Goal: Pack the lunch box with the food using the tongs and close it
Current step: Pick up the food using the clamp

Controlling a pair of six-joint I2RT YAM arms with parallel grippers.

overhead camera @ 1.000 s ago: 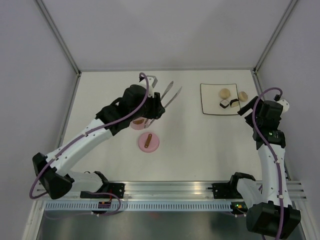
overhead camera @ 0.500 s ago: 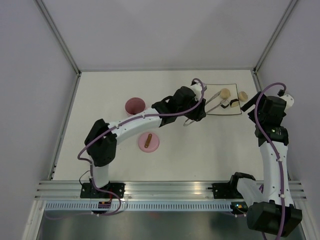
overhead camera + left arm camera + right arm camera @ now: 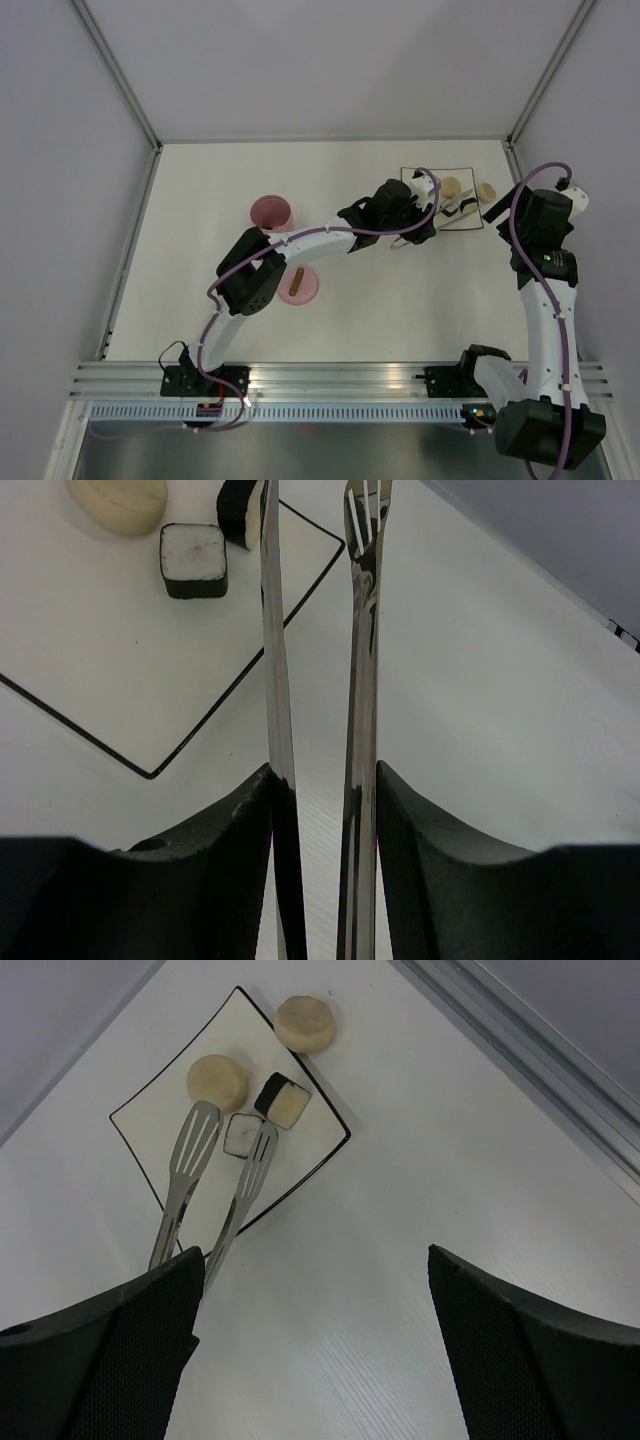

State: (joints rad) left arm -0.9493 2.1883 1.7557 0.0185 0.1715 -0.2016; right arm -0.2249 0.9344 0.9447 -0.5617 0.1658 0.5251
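Observation:
My left gripper (image 3: 325, 785) (image 3: 418, 226) is shut on the silver tongs (image 3: 362, 650) (image 3: 456, 213), one black finger pressed against each arm. The tong tips (image 3: 262, 1152) hang over the white plate (image 3: 150, 1120) (image 3: 412, 195), close to a white-and-black cube (image 3: 243, 1134) (image 3: 193, 558). Nothing shows between the arms in the left wrist view. A second cube (image 3: 283, 1100) and a beige ball (image 3: 217, 1078) (image 3: 450, 186) lie on the plate, and another ball (image 3: 305, 1023) (image 3: 485, 191) lies just off it. The pink lunch box (image 3: 270, 212) stands open at centre left. My right gripper (image 3: 312, 1260) (image 3: 497, 212) is open and holds nothing.
The pink lid (image 3: 300, 288) with its brown handle lies flat in front of the tub, partly under my left arm's elbow. My left arm stretches across the middle of the table. A metal frame rail (image 3: 520, 1050) runs along the right edge.
My left arm has swung right with the tongs, from above the pink tub to the plate. The right arm has hardly moved.

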